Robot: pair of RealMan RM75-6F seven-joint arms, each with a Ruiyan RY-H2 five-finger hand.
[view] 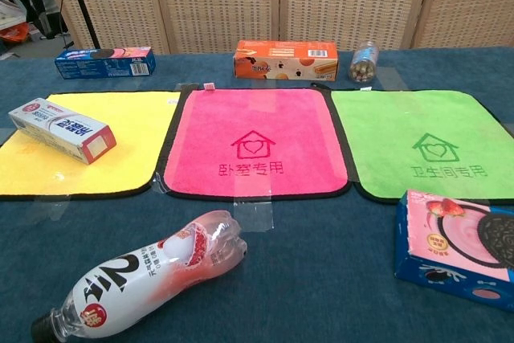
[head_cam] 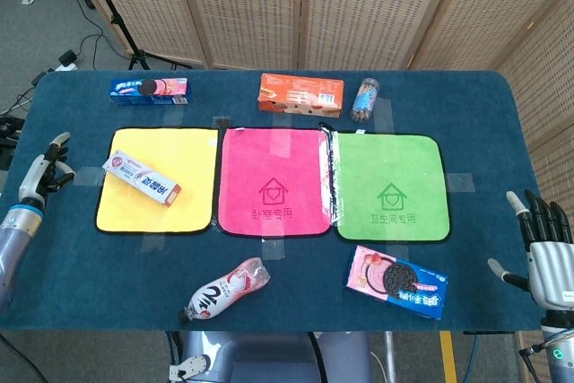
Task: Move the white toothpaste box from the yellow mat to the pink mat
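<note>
The white toothpaste box (head_cam: 142, 178) lies slanted on the yellow mat (head_cam: 160, 181), near its left edge; the chest view shows the box (view: 62, 130) on the same mat (view: 120, 158). The pink mat (head_cam: 275, 182) lies beside it, in the middle, bare (view: 254, 144). My left hand (head_cam: 45, 172) hovers over the table to the left of the yellow mat, fingers apart, holding nothing, a short way from the box. My right hand (head_cam: 544, 247) stands open at the table's right front corner, far from both mats. Neither hand shows in the chest view.
A green mat (head_cam: 390, 187) lies right of the pink one. A blue cookie box (head_cam: 149, 89), an orange box (head_cam: 300, 94) and a small tube can (head_cam: 363, 99) line the back. A plastic bottle (head_cam: 226, 289) and a pink-blue cookie box (head_cam: 397, 282) lie at the front.
</note>
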